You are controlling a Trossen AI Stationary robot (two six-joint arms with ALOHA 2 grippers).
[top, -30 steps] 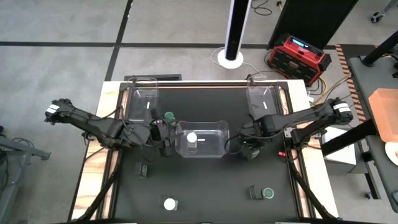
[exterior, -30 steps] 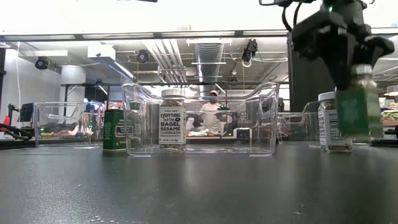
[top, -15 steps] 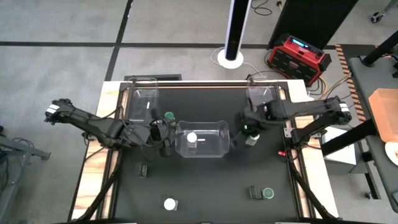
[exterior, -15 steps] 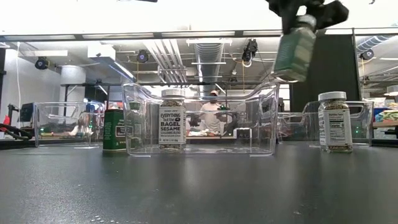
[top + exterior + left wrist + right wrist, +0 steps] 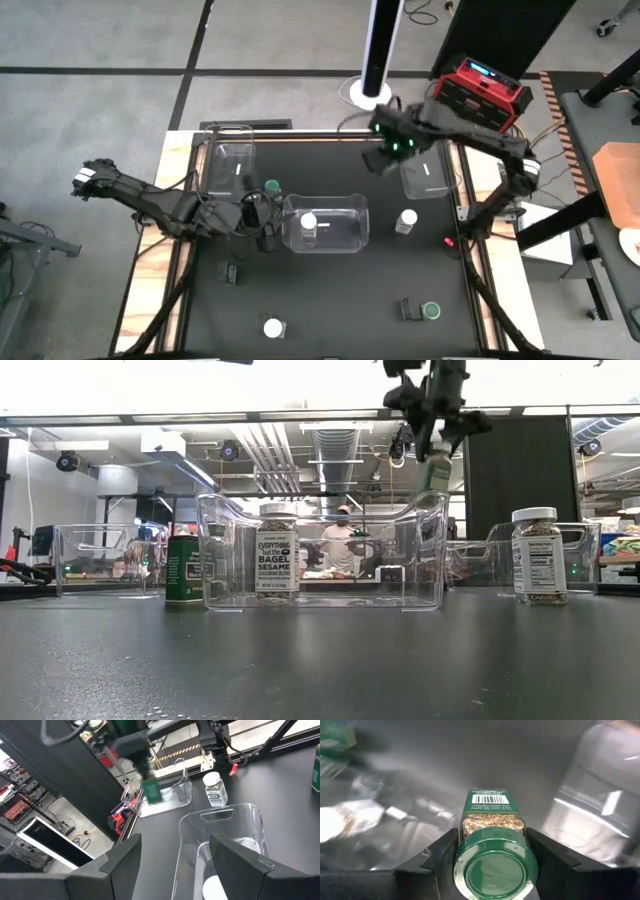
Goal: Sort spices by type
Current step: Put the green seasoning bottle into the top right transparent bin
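My right gripper [image 5: 386, 152] hangs high over the table's far part, beside the far right clear bin [image 5: 425, 168]. It is shut on a green-lidded spice jar [image 5: 494, 827], which the low view shows in the air [image 5: 437, 466]. My left gripper [image 5: 172, 870] stands open at the left end of the centre bin [image 5: 345, 240], touching nothing. A white-lidded jar [image 5: 309, 222] stands inside that bin. Other jars stand on the table: a green-lidded jar [image 5: 271, 187], a white-lidded jar [image 5: 407, 220], another white-lidded jar [image 5: 272, 327] and another green-lidded jar [image 5: 431, 311]. My right gripper pinches the green-lidded jar at its lid end [image 5: 495, 865] between its two fingers [image 5: 442, 854], one on each side. The fingers come from above, and the jar hangs below them, a little tilted and lifted well clear of the table.
A second clear bin [image 5: 232, 165] stands at the far left. Small dark pieces lie at the near left [image 5: 229, 272] and beside the near green-lidded jar [image 5: 408, 309]. A red box [image 5: 482, 90] and a white post [image 5: 376, 60] stand on the floor beyond the table.
My right gripper has risen from beside the centre bin's right end and swung toward the table's far edge. It has carried the green-lidded jar up and away with it. The white-lidded jar it left behind now shows uncovered.
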